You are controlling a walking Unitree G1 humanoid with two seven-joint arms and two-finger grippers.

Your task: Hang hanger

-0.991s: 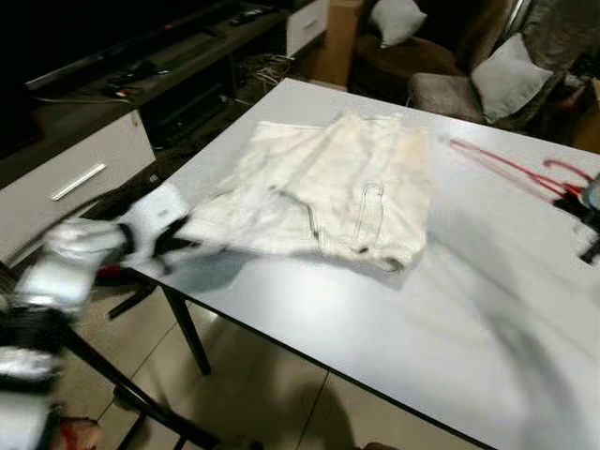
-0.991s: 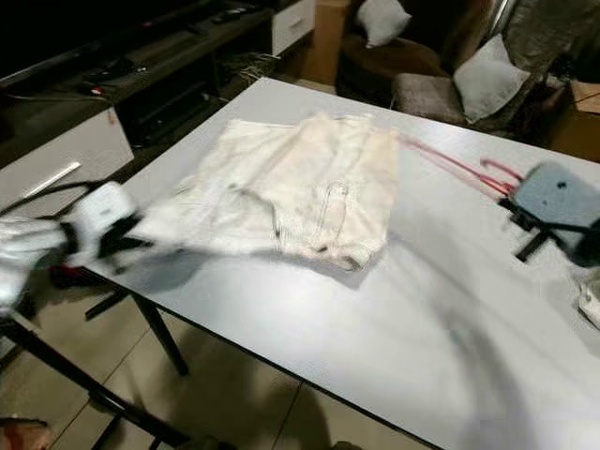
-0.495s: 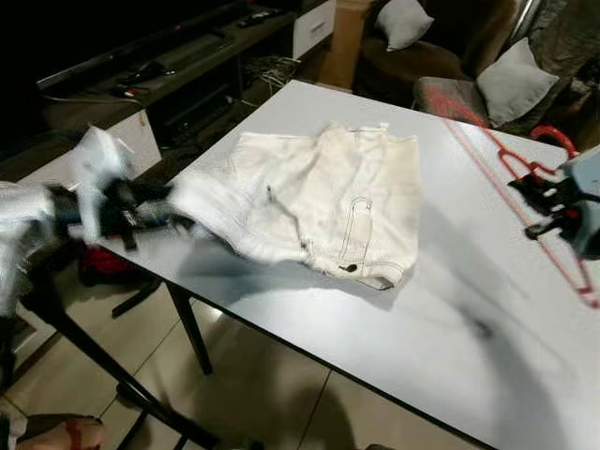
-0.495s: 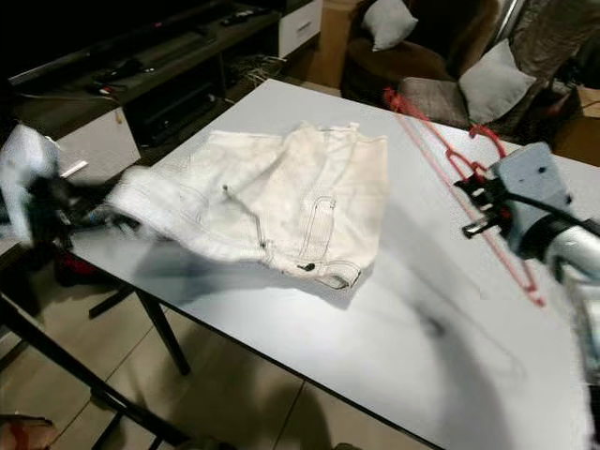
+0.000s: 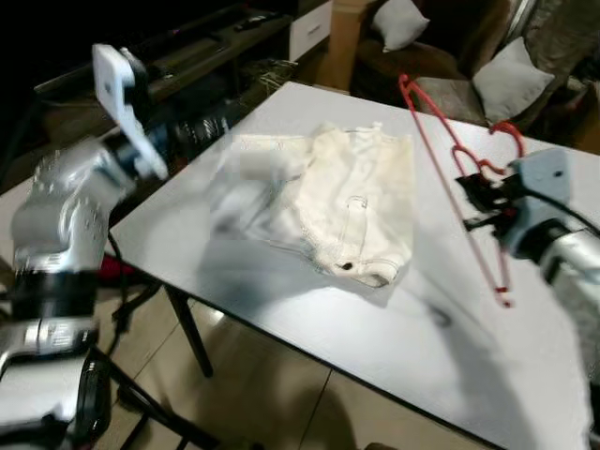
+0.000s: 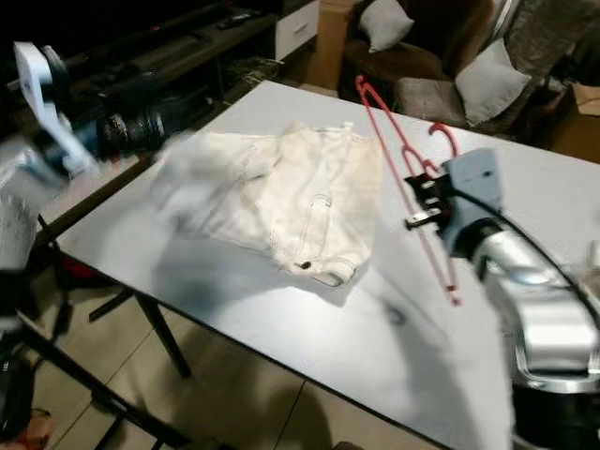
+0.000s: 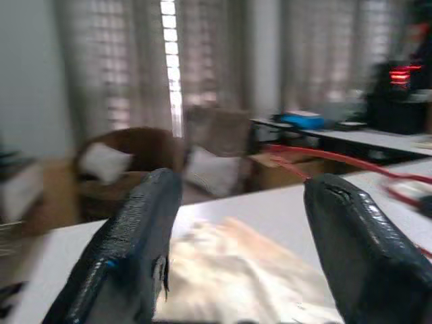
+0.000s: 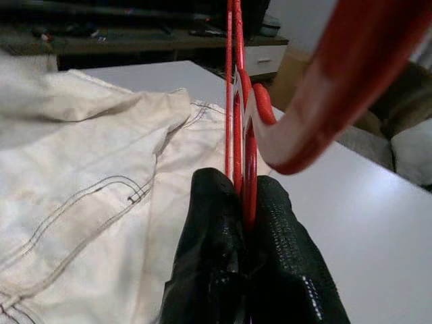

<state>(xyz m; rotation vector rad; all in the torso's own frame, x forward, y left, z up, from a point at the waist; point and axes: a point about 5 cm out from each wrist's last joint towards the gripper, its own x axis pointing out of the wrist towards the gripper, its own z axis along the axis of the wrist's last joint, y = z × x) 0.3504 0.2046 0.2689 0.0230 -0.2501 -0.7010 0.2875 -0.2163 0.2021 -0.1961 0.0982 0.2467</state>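
A red wire hanger (image 5: 438, 141) hangs in the air above the white table (image 5: 450, 375), slanting down over its right half. My right gripper (image 5: 473, 192) is shut on the hanger just below its hook (image 8: 337, 74), the black fingers (image 8: 209, 263) pinching the wires. White shorts (image 5: 356, 202) lie spread on the table, left of the hanger; their left edge is blurred. My left arm is raised at the table's left corner. My left gripper (image 7: 243, 185) is open with nothing between its fingers, pointing across the shorts.
A dark TV bench (image 5: 187, 56) with white drawers runs along the back left. An armchair with pale cushions (image 5: 511, 75) stands behind the table. Black stand legs (image 5: 141, 403) cross the tiled floor below the table's near-left edge.
The right gripper has kept the hanger in the air and carried it left toward the shorts. The left gripper has let go of the shorts' edge and swung upward.
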